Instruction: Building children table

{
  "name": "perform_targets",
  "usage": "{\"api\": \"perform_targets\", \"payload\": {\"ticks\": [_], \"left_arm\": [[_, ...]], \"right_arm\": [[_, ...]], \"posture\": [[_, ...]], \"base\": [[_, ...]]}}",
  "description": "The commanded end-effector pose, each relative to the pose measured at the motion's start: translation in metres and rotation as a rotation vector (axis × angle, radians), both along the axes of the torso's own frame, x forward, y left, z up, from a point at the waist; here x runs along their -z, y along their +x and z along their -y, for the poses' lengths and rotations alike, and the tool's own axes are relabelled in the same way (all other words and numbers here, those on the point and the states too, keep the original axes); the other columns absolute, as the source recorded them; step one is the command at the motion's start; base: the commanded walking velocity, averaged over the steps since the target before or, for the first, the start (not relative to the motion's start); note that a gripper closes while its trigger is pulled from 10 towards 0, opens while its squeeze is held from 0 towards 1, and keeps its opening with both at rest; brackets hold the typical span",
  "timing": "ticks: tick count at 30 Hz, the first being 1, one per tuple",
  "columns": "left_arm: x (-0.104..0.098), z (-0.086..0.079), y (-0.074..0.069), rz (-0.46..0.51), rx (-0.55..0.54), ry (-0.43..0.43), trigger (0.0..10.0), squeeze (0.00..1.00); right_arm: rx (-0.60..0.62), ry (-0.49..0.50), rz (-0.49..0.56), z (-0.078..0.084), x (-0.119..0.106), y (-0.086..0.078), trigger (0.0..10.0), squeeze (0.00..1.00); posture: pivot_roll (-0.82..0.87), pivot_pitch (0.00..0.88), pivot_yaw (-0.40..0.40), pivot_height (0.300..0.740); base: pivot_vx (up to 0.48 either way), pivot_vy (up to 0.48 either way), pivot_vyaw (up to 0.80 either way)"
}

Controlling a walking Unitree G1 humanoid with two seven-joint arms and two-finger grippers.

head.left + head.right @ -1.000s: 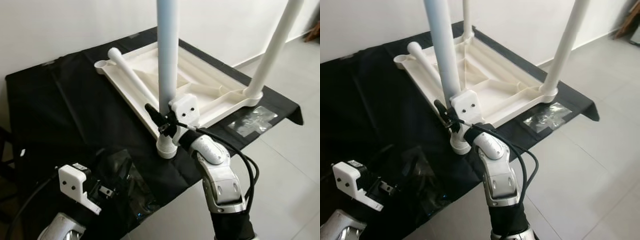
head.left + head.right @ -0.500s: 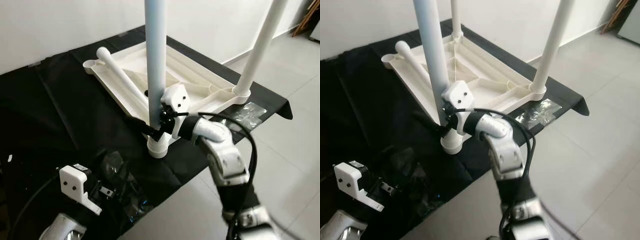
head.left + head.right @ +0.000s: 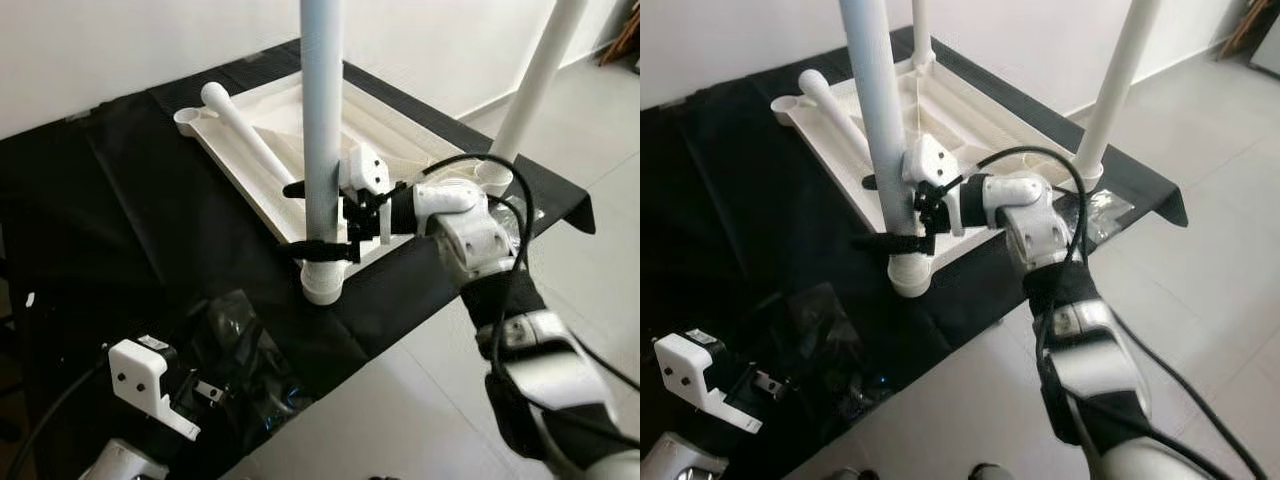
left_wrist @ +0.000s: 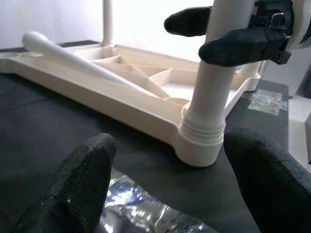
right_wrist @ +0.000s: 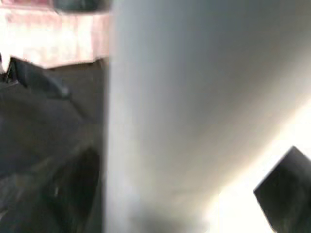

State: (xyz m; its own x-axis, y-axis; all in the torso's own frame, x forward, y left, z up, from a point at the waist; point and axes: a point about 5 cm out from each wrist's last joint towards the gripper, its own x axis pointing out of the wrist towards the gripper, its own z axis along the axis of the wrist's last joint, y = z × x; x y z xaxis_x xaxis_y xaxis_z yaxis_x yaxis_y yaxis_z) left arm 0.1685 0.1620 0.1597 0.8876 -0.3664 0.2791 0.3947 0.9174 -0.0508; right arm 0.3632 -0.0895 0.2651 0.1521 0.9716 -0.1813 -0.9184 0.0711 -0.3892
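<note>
The white children's table top (image 3: pixel 420 165) lies upside down on a black cloth. One white leg (image 3: pixel 322 120) stands upright in the near corner socket (image 3: pixel 323 282). My right gripper (image 3: pixel 312 218) is open around this leg just above the socket, one black finger (image 4: pixel 243 43) on each side. A loose leg (image 3: pixel 250 140) lies across the table top, ending at the left corner. Another leg (image 3: pixel 535 80) stands in the right corner and a third (image 3: pixel 922 30) at the far corner. My left gripper (image 4: pixel 170 184) is open and empty, low over the cloth, pointing at the socket.
A crumpled clear plastic bag (image 3: pixel 240 360) lies on the black cloth (image 3: pixel 120 220) in front of my left gripper. A second clear bag (image 3: pixel 1095 210) lies near the cloth's right corner. Grey tiled floor (image 3: pixel 600 290) lies to the right, a white wall behind.
My right arm has swung round from the near side to the right of the leg, with its gripper open around it; the fingers now lie level across the leg. The left arm stayed low.
</note>
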Motion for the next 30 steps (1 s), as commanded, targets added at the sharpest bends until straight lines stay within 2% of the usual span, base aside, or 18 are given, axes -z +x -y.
{"api": "perform_targets", "payload": {"ticks": [1, 9, 10, 14, 15, 22, 24, 28, 29, 30], "left_arm": [[0.000, 0.000, -0.004, -0.016, -0.004, 0.011, 10.0, 0.00], [-0.002, -0.001, -0.009, -0.021, -0.010, 0.010, 10.0, 0.00], [-0.002, -0.001, -0.010, -0.022, -0.012, 0.010, 10.0, 0.00], [-0.003, -0.001, -0.011, -0.023, -0.014, 0.010, 10.0, 0.00], [-0.003, -0.002, -0.011, -0.023, -0.019, 0.010, 10.0, 0.00], [-0.003, -0.002, -0.011, -0.020, -0.028, 0.008, 10.0, 0.00], [-0.003, -0.001, -0.010, -0.011, -0.033, 0.001, 10.0, 0.00], [-0.003, -0.001, -0.010, -0.011, -0.033, 0.001, 10.0, 0.00], [-0.002, -0.001, -0.009, -0.009, -0.034, 0.000, 10.0, 0.00], [-0.002, 0.000, -0.008, -0.004, -0.034, -0.004, 10.0, 0.00]], "right_arm": [[-0.038, -0.034, -0.010, -0.001, 0.003, 0.001, 10.0, 0.00], [-0.101, -0.066, -0.032, 0.004, 0.003, 0.004, 10.0, 0.00], [-0.116, -0.071, -0.038, 0.003, 0.005, 0.003, 0.7, 0.00], [-0.132, -0.074, -0.045, 0.003, 0.007, 0.003, 0.7, 0.00], [-0.145, -0.075, -0.049, 0.002, 0.008, 0.003, 0.0, 0.00], [-0.153, -0.084, -0.043, 0.006, 0.007, 0.005, 0.0, 0.00], [-0.104, -0.067, -0.026, 0.014, 0.010, 0.007, 0.0, 0.00], [-0.104, -0.067, -0.026, 0.014, 0.010, 0.007, 0.0, 0.00], [-0.082, -0.051, -0.023, 0.017, 0.013, 0.006, 0.0, 0.00], [0.002, -0.007, -0.067, 0.019, 0.030, 0.002, 0.0, 0.00]], "posture": [[0.15, 0.244, 0.014, 0.740], [0.16, 0.254, 0.015, 0.740], [0.17, 0.260, 0.018, 0.740], [0.17, 0.261, 0.017, 0.740], [0.17, 0.261, 0.017, 0.740], [0.16, 0.249, 0.010, 0.740], [0.15, 0.237, -0.001, 0.740], [0.15, 0.237, -0.001, 0.740], [0.14, 0.230, -0.007, 0.740], [0.12, 0.222, -0.020, 0.740]], "base": [[0.000, 0.000, 0.00], [0.000, 0.000, 0.00], [0.000, 0.000, 0.00], [0.000, 0.000, 0.00], [0.000, 0.000, 0.00], [0.000, 0.000, 0.00], [0.000, 0.000, 0.00], [0.000, 0.000, 0.00], [0.000, 0.000, 0.00], [0.000, 0.000, 0.00]]}}
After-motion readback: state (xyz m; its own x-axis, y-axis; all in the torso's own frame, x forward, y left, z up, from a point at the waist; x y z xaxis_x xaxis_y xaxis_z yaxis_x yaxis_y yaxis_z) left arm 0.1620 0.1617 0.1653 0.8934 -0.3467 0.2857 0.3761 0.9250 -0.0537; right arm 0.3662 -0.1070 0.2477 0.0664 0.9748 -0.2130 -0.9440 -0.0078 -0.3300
